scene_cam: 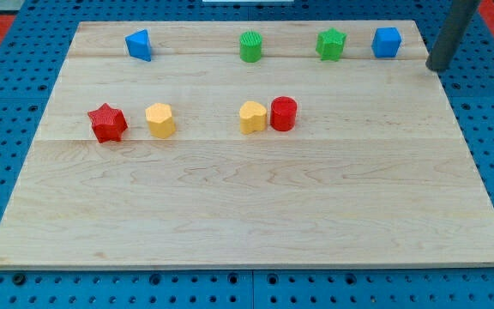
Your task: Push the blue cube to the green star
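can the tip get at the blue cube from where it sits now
Probably yes. My tip sits just off the board's right edge, to the view's right of the blue cube, with nothing between them. The green star lies just beyond the cube's left side.

Blue cube [386, 42]: near the view's top-right corner of the table [247, 197], sitting flat, slightly rotated so an edge faces the camera. Green star [331, 44]: just beside it on the view's left, same row along the top edge, also flat, points visible around its outline. Narrow strip of bare wood between the two, not touching. Both upright, neither tipped.
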`<state>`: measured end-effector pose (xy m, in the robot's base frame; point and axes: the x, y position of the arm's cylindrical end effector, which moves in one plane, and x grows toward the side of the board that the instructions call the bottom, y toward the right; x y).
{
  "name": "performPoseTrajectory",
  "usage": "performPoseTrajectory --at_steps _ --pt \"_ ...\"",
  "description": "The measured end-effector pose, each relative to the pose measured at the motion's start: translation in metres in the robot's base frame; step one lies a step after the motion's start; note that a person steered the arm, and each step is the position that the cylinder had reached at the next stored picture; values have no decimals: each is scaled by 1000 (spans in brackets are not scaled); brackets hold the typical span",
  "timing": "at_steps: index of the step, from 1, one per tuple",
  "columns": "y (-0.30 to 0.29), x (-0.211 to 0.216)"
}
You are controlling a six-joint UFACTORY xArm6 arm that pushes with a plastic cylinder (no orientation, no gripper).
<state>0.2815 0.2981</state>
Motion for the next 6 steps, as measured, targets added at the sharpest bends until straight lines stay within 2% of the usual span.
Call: performPoseTrajectory --at_steps 1,3,4,6 --pt "2 -40" --pt "-49 -58" --pt "-62 -35" --pt "-89 -30"
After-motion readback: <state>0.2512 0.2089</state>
